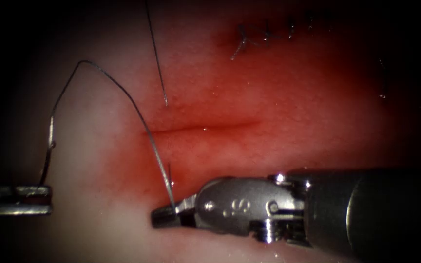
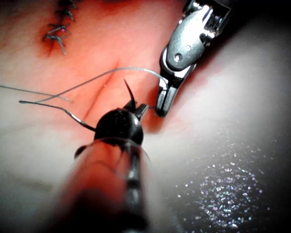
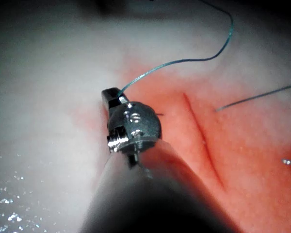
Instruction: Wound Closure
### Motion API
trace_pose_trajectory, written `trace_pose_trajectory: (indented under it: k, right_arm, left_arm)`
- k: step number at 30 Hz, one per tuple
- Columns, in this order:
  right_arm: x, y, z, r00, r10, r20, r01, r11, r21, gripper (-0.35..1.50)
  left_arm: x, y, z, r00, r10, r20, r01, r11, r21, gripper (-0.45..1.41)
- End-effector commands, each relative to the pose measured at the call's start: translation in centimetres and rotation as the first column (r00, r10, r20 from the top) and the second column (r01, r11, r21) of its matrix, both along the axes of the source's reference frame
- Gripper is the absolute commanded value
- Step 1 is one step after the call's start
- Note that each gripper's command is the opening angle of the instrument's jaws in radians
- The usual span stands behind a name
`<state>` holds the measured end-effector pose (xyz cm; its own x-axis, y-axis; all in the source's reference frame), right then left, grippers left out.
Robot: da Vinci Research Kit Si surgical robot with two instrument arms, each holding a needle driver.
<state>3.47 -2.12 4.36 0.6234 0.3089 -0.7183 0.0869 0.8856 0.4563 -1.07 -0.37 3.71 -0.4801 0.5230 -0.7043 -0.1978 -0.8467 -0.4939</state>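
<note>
- Gripping the thread (image 1: 123,90) between closed jaws, the right tool (image 1: 169,214) lies along the near edge of the tissue (image 1: 293,63), its shaft running level and its tip pointing left, on the near side of the cut (image 1: 200,128).
- Over by the tissue's left edge, well apart from the right tool, the left tool (image 1: 45,199) has its jaws pinched narrow on the lower end of the needle (image 1: 49,151).
- The needle is clear of the tissue. Its long axis runs steeply away from the jaws toward the far edge, curving gently, with the thread end farthest from the left tool.
- From there the thread arches high and comes down across the cut's left end into the right tool's jaws.
- The cut runs left to right, with red fluid (image 1: 278,122) around it.
- A loose strand (image 1: 157,58) ends just beyond the cut.
- A stitched row (image 1: 266,36) lies near the far edge.
</note>
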Motion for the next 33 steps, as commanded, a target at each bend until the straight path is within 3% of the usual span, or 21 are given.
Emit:
trace_pose_trajectory:
  k: [1,6,10,13,14,21,33]
  right_arm:
    - [0.19,-0.21,-0.19,1.0,-0.031,-0.001,0.031,0.999,0.028,-0.35]
    - [0.39,-0.39,-0.39,0.998,-0.059,-0.028,0.061,0.996,0.068,-0.35]
    - [0.52,-0.38,-0.4,0.998,-0.048,-0.049,0.051,0.997,0.065,-0.35]
    - [0.57,-0.19,-0.3,0.999,0.019,-0.046,-0.018,1.0,0.021,0.61]
    - [0.54,-0.12,-0.25,0.998,0.038,-0.052,-0.038,0.999,-0.01,0.79]
    - [0.31,0.27,-0.01,0.988,0.117,-0.105,-0.128,0.986,-0.105,0.96]
    - [-0.07,0.6,0.51,0.986,0.157,-0.054,-0.165,0.953,-0.252,0.99]
  left_arm:
    - [-0.05,-0.03,0.05,1.0,0.009,-0.006,-0.009,1.0,0.001,-0.45]
    - [-0.02,-0.05,0.04,1.0,0.021,-0.013,-0.021,1.0,0.004,-0.45]
    - [0.06,-0.07,0.02,0.999,0.038,-0.015,-0.038,0.999,0.008,-0.45]
    - [0.29,-0.06,-0.01,0.997,0.054,-0.061,-0.055,0.999,0.0,-0.45]
    - [0.37,-0.04,-0.02,0.996,0.049,-0.078,-0.05,0.999,-0.007,-0.45]
    - [0.79,0.12,0.02,0.981,0.001,-0.192,-0.011,0.999,-0.052,-0.45]
    - [0.84,0.2,0.4,0.966,-0.029,-0.256,0.007,0.996,-0.086,-0.45]
